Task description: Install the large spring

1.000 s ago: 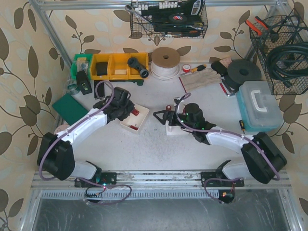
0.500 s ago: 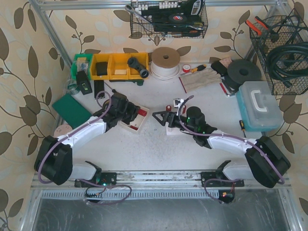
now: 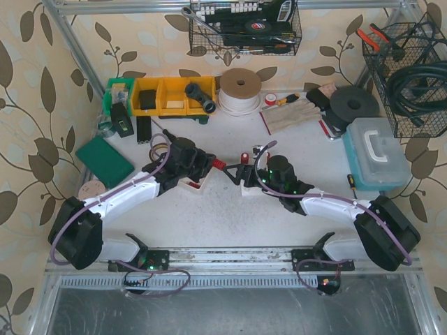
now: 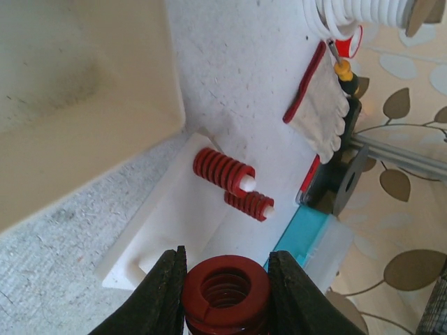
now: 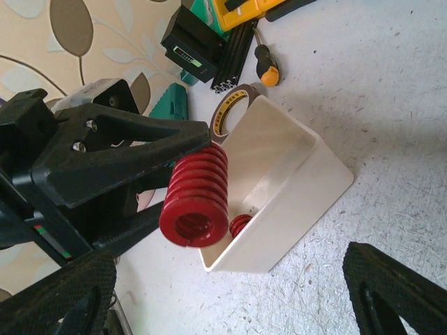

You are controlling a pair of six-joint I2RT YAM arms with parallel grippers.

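My left gripper (image 4: 225,293) is shut on the large red spring (image 4: 226,289), gripping its sides, open end facing the camera. In the top view the spring (image 3: 219,165) hangs between the cream tray (image 3: 192,183) and the white fixture (image 3: 249,187). The fixture (image 4: 174,223) carries two smaller red springs (image 4: 223,171) on white pegs. My right gripper (image 5: 234,293) is open with its fingers wide apart, well above the table by the fixture. It faces the held spring (image 5: 197,202) and the tray (image 5: 293,202). A small red spring (image 5: 241,225) lies in the tray.
Yellow bins (image 3: 171,94), a white cord reel (image 3: 239,87), gloves (image 3: 293,115) and a black disc (image 3: 355,105) line the back. A blue-lidded box (image 3: 377,153) stands right, a green pad (image 3: 105,159) left. A tape ring (image 5: 230,115) lies behind the tray.
My left gripper has carried the large red spring from over the tray to the right, towards the fixture. The right gripper has hardly moved.
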